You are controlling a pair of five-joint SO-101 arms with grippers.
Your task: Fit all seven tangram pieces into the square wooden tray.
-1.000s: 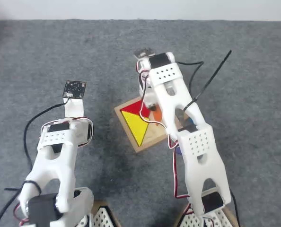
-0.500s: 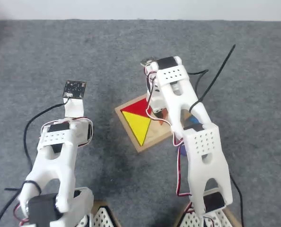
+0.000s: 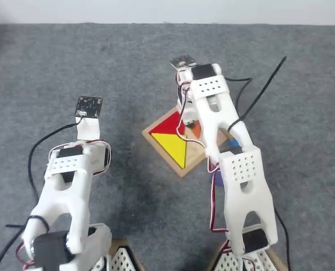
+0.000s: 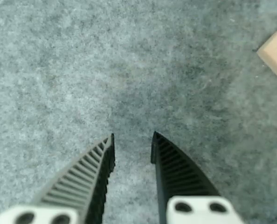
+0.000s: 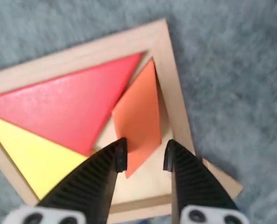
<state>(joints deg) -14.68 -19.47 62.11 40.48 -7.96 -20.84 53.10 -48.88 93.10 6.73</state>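
**Orange piece lying end-on to the right gripper**

The orange piece [image 5: 138,116], a slim parallelogram, is sitting in the right part of the square wooden tray [image 5: 169,56]. It is squeezed between the red triangle [image 5: 68,105] and the tray's rim. It is looking slightly askew, with one long edge seeming to ride against the red triangle rather than lying flat in its slot. Its long axis is running alongside that rim and pointing straight back at the right gripper [image 5: 143,156]. One narrow tip of the piece is lying between the two fingers. The fingers are standing a moderate way apart. One is just beside the piece and the other is leaving a gap of bare tray floor, so they are not clamping it.

Any closing would therefore be pinching across the short width. Judging by this, the coming move is a nudge or re-grip to seat the piece.

The yellow triangle [image 5: 31,158] is lying flush against the red one on the tray's left.

On the carpet just off the tray's near-right side, a blue piece [image 3: 232,148] and a purple piece [image 3: 215,179] are peeking from under the right arm.

The left gripper [image 4: 131,144] is hanging well to the left over bare grey carpet [image 4: 129,56], with its fingers narrowly parted and holding nothing. The right arm is plainly the nearer one.
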